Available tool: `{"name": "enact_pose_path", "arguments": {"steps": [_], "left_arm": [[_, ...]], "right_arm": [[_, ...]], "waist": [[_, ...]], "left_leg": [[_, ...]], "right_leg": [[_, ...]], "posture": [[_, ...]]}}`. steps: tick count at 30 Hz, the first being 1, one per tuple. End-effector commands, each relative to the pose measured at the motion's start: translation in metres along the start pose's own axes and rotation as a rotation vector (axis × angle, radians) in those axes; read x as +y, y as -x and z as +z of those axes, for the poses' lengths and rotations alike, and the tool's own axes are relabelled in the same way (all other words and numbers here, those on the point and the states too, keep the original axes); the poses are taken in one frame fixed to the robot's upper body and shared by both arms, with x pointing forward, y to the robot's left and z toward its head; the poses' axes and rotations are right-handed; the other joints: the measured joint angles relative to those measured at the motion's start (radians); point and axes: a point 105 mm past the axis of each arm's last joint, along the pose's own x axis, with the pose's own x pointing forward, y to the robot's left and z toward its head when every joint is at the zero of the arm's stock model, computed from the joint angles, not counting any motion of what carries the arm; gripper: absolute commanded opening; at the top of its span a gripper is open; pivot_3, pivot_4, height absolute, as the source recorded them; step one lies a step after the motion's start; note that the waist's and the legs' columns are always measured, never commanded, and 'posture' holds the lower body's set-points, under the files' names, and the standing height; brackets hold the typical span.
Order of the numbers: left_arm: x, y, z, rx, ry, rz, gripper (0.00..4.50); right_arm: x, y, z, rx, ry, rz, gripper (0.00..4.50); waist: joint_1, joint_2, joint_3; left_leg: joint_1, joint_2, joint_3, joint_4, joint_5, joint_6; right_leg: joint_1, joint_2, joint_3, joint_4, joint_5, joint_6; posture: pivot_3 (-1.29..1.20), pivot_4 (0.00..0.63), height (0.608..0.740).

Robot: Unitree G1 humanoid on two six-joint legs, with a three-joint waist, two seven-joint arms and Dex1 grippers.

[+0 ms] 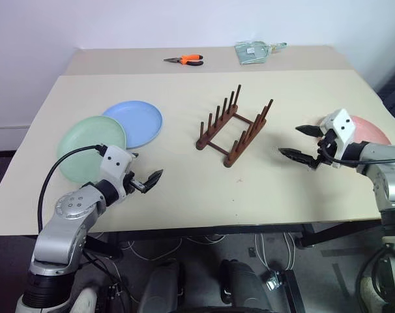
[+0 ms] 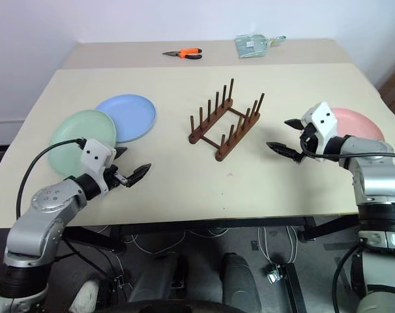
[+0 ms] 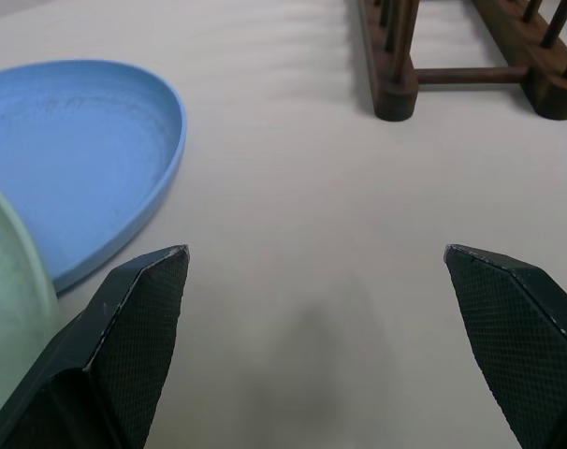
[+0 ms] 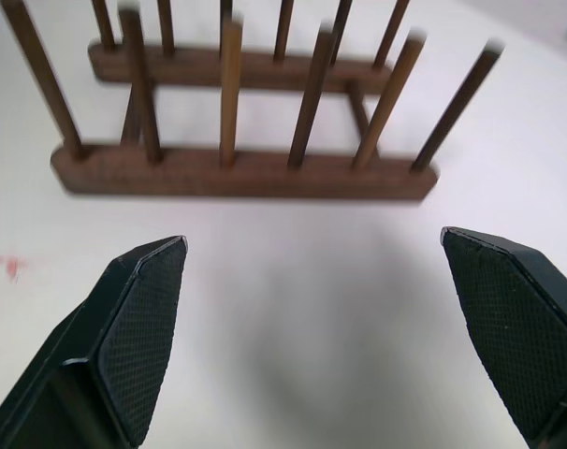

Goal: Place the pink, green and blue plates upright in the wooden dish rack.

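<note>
Either side of the wooden dish rack (image 1: 234,126), left tool (image 1: 140,173) and right tool (image 1: 302,141), fingers spread, low.

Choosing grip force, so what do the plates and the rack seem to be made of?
The blue plate, green plate and pink plate look like matte plastic: flat pastel colour, no glare. The rack looks like dark reddish-brown wood, with round pegs on two rails.

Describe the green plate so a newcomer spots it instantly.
Start at the wooden dish rack mid-table and look toward the robot's left. Two overlapping plates lie flat there; the green plate is the nearer one, pale mint, its edge resting over the blue plate.
</note>
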Motion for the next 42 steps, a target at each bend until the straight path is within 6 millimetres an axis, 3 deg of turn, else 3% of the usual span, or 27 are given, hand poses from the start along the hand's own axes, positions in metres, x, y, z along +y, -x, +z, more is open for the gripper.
{"name": "enact_pose_path", "arguments": {"steps": [1, 8, 15, 18, 20, 26, 32, 35, 38, 42], "left_arm": [[0.001, -0.003, 0.006, -0.018, -0.042, -0.01, 4.5], [-0.01, -0.004, 0.006, -0.021, -0.041, -0.056, 4.5], [-0.045, -0.014, -0.004, 0.0, -0.009, -0.171, 4.5], [-0.059, -0.028, -0.007, 0.009, 0.004, -0.202, 4.5], [-0.073, -0.043, 0.001, -0.011, 0.035, -0.238, 4.5], [-0.117, -0.108, 0.0, 0.039, -0.007, -0.241, 4.5], [-0.132, -0.15, 0.006, 0.07, 0.078, -0.169, 4.5], [-0.141, -0.16, 0.009, 0.066, 0.121, -0.174, 4.5], [-0.152, -0.165, 0.013, 0.047, 0.117, -0.205, 3.64], [-0.15, -0.166, 0.015, 0.029, 0.119, -0.197, 1.62]], "right_arm": [[0.002, 0.004, 0.016, -0.067, 0.029, -0.023, 4.46], [0.019, -0.005, 0.019, -0.093, 0.012, -0.002, 4.46], [0.051, -0.021, 0.014, -0.09, -0.092, 0.101, 4.46], [0.059, -0.021, 0.007, -0.056, -0.101, 0.105, 4.46], [0.06, -0.015, 0.013, -0.063, -0.069, 0.088, 4.46], [0.061, -0.011, 0.007, -0.055, -0.038, 0.008, 4.46], [0.062, -0.006, 0.006, -0.049, -0.034, -0.011, 4.46], [0.062, -0.007, 0.007, -0.049, -0.025, -0.015, 4.46], [0.059, -0.006, 0.005, -0.032, 0.004, -0.028, 4.5], [0.056, -0.002, 0.003, -0.028, 0.01, -0.038, 4.5]], "waist": [[0.0, 0.0, 0.0], [-0.001, 0.0, 0.0], [0.001, 0.0, 0.0], [0.004, 0.0, 0.0], [0.006, 0.0, 0.0], [0.004, 0.0, 0.0], [0.004, -0.001, 0.0], [0.005, -0.001, 0.0], [0.007, -0.001, 0.0], [0.01, -0.001, 0.0]], "left_leg": [[0.0, 0.0, 0.0, 0.0, 0.0, 0.0], [0.0, 0.0, 0.0, 0.0, 0.0, 0.0], [0.0, 0.0, 0.0, 0.0, 0.0, 0.0], [0.0, 0.0, 0.0, 0.0, 0.0, 0.0], [0.0, 0.0, 0.0, 0.001, 0.0, 0.001], [0.0, -0.001, 0.0, 0.002, 0.0, 0.002], [0.0, -0.001, 0.0, 0.003, 0.0, 0.003], [0.0, -0.001, 0.0, 0.004, -0.001, 0.003], [0.0, -0.001, 0.0, 0.004, -0.001, 0.003], [0.0, -0.001, 0.0, 0.004, -0.001, 0.003]], "right_leg": [[0.0, 0.0, 0.0, 0.0, 0.0, 0.0], [0.0, 0.0, 0.0, 0.0, 0.0, 0.0], [0.0, 0.0, 0.0, 0.0, 0.0, 0.0], [0.0, 0.0, 0.0, 0.0, 0.0, 0.0], [0.0, -0.001, 0.0, 0.0, 0.0, 0.0], [0.001, 0.0, 0.0, 0.0, 0.002, 0.004], [0.002, 0.004, -0.001, 0.0, 0.004, 0.007], [0.003, 0.006, -0.001, 0.0, 0.004, 0.008], [0.003, 0.006, -0.002, 0.0, 0.004, 0.008], [0.003, 0.006, -0.002, 0.0, 0.004, 0.008]], "posture": [[0.0, 0.15, 0.74], [0.0, 0.15, 0.74], [0.0, 0.15, 0.74], [0.0, 0.15, 0.74], [0.0, 0.15, 0.74], [0.0, 0.15, 0.74], [0.0, 0.15, 0.74], [0.0, 0.15, 0.74], [0.0, 0.15, 0.74], [0.0, 0.15, 0.74]]}}
